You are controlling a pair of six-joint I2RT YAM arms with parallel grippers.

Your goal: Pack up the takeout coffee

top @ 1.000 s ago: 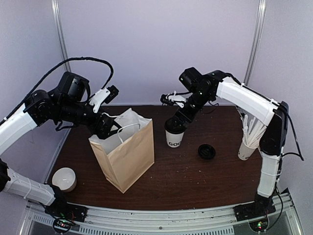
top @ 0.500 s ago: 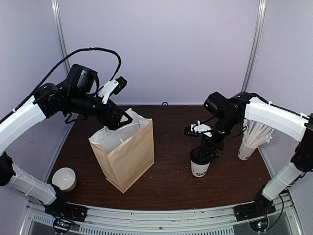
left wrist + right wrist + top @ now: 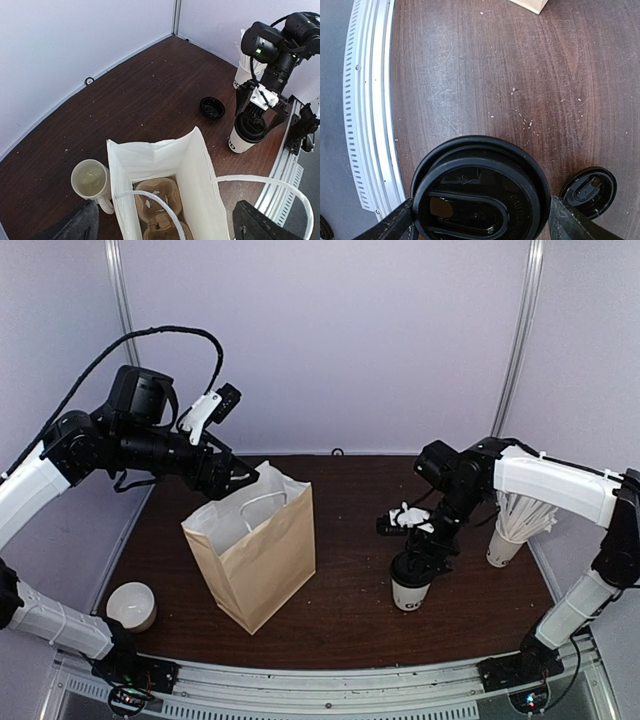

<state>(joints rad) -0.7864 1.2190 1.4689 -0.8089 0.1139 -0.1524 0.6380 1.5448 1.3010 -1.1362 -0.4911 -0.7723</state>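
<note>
coffee cup [image 3: 408,592]: upright, lidded, near right on surface [image 3: 350,615] | right jaws: straddling its lid, grip cannot be told | left jaws: wide apart above open paper bag [image 3: 262,555], left

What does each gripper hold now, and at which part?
Left gripper: open, nothing held. Right gripper straddles the takeout coffee at the rim of its lid; whether it grips cannot be told.

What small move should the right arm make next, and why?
Probably close on the takeout coffee and lift it: the right end effector straddles its lid, it stands on the table, and the paper bag stands open.
</note>
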